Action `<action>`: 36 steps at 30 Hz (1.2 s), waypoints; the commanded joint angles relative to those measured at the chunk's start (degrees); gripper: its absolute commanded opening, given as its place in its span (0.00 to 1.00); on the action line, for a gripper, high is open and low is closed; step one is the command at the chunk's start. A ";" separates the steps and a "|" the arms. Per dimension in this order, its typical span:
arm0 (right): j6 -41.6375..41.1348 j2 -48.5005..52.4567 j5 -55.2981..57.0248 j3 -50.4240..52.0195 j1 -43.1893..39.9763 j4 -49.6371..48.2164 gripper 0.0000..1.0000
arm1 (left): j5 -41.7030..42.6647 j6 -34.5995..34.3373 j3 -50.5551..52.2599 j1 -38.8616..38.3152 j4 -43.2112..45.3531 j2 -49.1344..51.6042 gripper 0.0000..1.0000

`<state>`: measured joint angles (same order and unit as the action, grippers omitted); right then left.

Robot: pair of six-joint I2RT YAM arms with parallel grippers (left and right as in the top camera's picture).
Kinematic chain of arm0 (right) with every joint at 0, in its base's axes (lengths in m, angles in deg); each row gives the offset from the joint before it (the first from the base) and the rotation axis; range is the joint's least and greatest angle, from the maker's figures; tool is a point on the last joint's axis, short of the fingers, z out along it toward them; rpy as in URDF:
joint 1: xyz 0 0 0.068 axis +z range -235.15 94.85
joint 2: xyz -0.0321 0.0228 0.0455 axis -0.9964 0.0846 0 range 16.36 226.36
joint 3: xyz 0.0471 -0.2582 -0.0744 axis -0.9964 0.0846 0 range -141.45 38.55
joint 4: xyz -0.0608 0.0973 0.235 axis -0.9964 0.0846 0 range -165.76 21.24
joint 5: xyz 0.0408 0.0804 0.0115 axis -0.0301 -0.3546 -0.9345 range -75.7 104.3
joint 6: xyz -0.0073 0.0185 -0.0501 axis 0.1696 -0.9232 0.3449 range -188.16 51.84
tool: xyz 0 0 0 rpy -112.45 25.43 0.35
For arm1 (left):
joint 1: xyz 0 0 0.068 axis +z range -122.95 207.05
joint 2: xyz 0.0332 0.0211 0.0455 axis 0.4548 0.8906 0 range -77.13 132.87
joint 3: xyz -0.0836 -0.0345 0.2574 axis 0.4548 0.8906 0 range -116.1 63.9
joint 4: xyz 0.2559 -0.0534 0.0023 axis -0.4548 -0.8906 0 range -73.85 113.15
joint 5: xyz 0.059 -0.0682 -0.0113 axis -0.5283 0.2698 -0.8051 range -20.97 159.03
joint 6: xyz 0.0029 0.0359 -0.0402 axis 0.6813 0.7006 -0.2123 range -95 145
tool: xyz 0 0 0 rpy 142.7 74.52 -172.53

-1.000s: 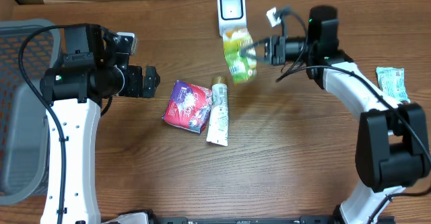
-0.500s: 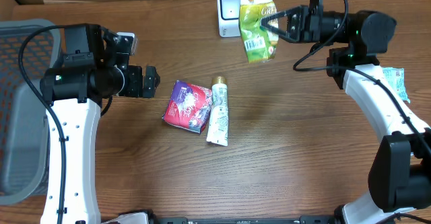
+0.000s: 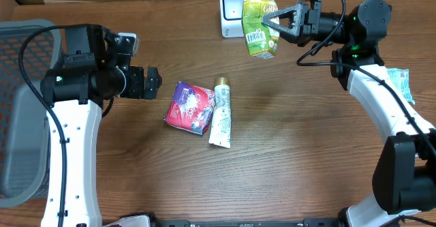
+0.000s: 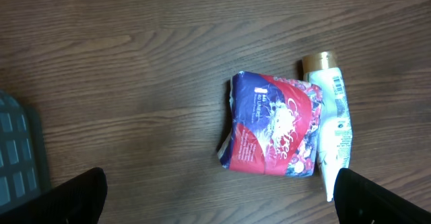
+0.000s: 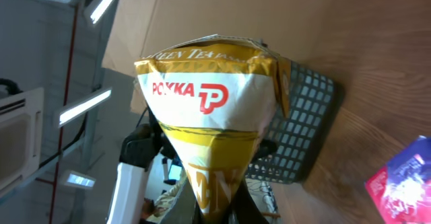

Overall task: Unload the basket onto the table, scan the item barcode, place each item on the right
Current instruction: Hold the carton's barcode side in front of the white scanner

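Observation:
A green and yellow tea packet (image 3: 259,24) hangs in the air just right of the white scanner (image 3: 233,12) at the table's back edge. My right gripper (image 3: 274,21) is shut on the packet's right end. In the right wrist view the packet (image 5: 215,109) fills the middle and narrows down into the right gripper (image 5: 219,214). My left gripper (image 3: 151,82) stands open and holds nothing, left of the red and purple packet (image 3: 191,107). In the left wrist view its fingertips (image 4: 74,197) show at the lower corners.
A white tube (image 3: 221,114) with a gold cap lies against the red and purple packet (image 4: 275,124). A grey mesh basket (image 3: 20,111) stands at the far left. A teal packet (image 3: 396,84) lies at the right edge.
My right arm has lifted the tea packet from below the scanner up to the scanner's right side and turned it. The left arm has not moved.

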<state>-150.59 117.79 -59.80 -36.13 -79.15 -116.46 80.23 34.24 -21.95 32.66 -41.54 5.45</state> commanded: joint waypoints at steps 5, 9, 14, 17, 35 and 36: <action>19.54 -0.59 2.73 -1.92 -0.09 13.79 0.04 | 0.63 1.05 -0.13 -0.37 0.22 0.02 0.99; 36.09 -0.59 6.58 -2.82 0.61 30.03 0.04 | 0.63 1.05 -0.13 -0.37 0.22 0.02 1.00; 54.97 -0.59 21.38 -2.82 3.52 50.40 0.04 | 0.63 1.05 -0.13 -0.37 0.22 0.02 1.00; 60.78 -0.59 32.59 -2.91 5.81 58.27 0.04 | 0.63 1.05 -0.13 -0.37 0.22 0.02 0.99; 89.81 1.64 104.24 -23.78 21.31 69.77 0.04 | 0.63 1.05 -0.13 -0.37 0.22 0.02 1.00; 92.06 2.45 105.28 -23.78 21.66 67.91 0.04 | 0.63 1.05 -0.13 -0.37 0.22 0.02 1.00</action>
<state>-69.17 119.14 31.45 -58.34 -58.62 -45.15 80.40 34.24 -21.95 32.66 -41.52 5.45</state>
